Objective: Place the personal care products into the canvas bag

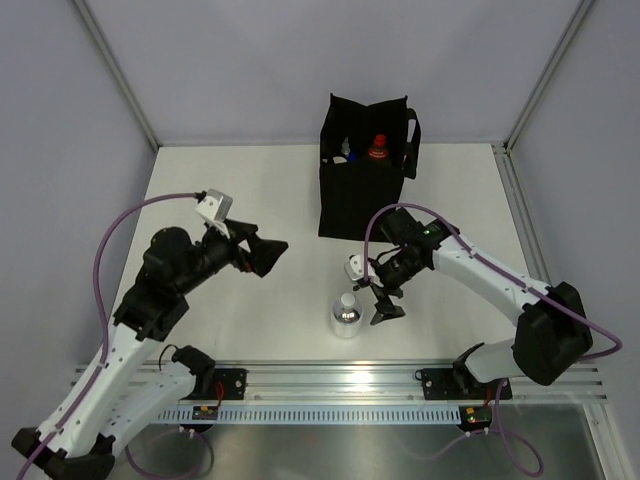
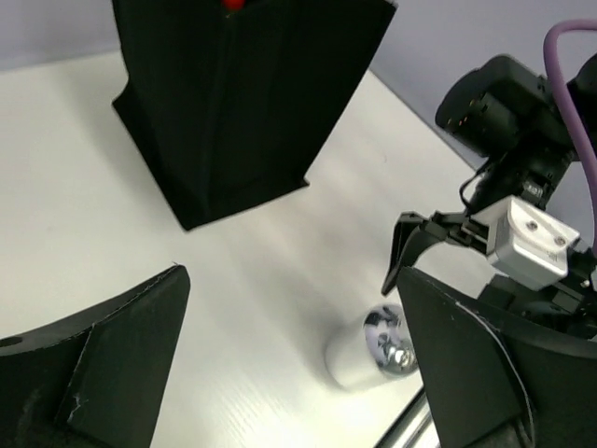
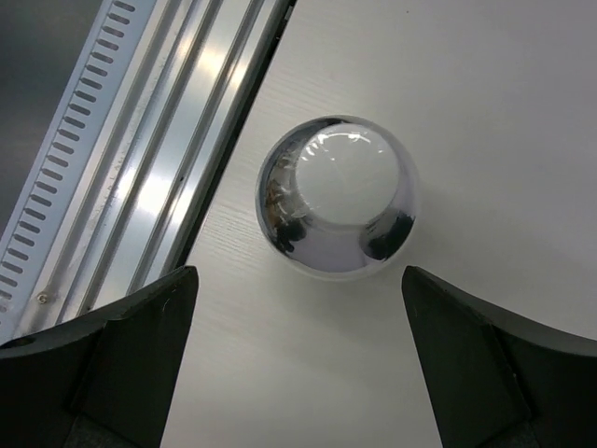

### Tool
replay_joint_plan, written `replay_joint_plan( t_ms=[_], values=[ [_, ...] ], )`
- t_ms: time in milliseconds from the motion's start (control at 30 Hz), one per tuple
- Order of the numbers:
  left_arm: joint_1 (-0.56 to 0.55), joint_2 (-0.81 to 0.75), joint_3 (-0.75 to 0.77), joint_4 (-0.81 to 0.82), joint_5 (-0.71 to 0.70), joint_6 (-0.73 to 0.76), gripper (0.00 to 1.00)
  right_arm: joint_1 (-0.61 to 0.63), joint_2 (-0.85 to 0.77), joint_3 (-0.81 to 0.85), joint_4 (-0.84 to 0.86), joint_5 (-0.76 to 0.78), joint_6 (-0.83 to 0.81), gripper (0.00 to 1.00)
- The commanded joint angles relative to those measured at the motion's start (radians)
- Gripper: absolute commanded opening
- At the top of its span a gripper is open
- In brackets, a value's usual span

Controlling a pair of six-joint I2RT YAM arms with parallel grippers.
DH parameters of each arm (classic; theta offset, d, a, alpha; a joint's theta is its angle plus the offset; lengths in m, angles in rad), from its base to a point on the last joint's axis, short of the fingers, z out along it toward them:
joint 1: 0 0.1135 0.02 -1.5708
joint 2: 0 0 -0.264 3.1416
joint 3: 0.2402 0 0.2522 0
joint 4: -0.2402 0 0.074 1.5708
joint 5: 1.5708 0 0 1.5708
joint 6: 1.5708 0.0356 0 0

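The black canvas bag [image 1: 362, 170] stands upright at the back centre. Inside it a red-capped bottle [image 1: 378, 148] and a blue-capped one [image 1: 345, 152] show. A silver-and-white, white-capped bottle [image 1: 346, 313] stands upright on the table near the front rail. My right gripper [image 1: 384, 300] is open just right of this bottle, not touching it. In the right wrist view the bottle [image 3: 338, 196] lies ahead of the open right gripper [image 3: 298, 364]. My left gripper [image 1: 272, 254] is open and empty, left of the bottle. Its wrist view shows the bottle [image 2: 373, 350], the bag [image 2: 242, 103] and the left gripper [image 2: 289, 364].
The aluminium rail [image 1: 340, 378] runs along the table's near edge, close in front of the bottle, and shows in the right wrist view [image 3: 140, 159]. Grey walls close the table at the back and sides. The right arm's camera block [image 2: 527, 243] hangs over the bottle.
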Motion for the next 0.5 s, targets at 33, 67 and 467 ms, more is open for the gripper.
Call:
replay_joint_plan(
  t_ms=[33, 67, 467],
  values=[
    [0.005, -0.152, -0.108, 0.006, -0.09, -0.096, 0.99, 0.034, 0.054, 0.0, 0.199, 0.047, 0.108, 1.0],
    [0.005, -0.175, -0.128, 0.002, -0.109, -0.118, 0.99, 0.039, 0.062, 0.0, 0.21, 0.045, 0.121, 1.0],
    [0.005, -0.304, -0.26, -0.031, -0.136, -0.178, 0.99, 0.174, 0.124, -0.054, 0.299, 0.042, 0.222, 0.99]
  ],
)
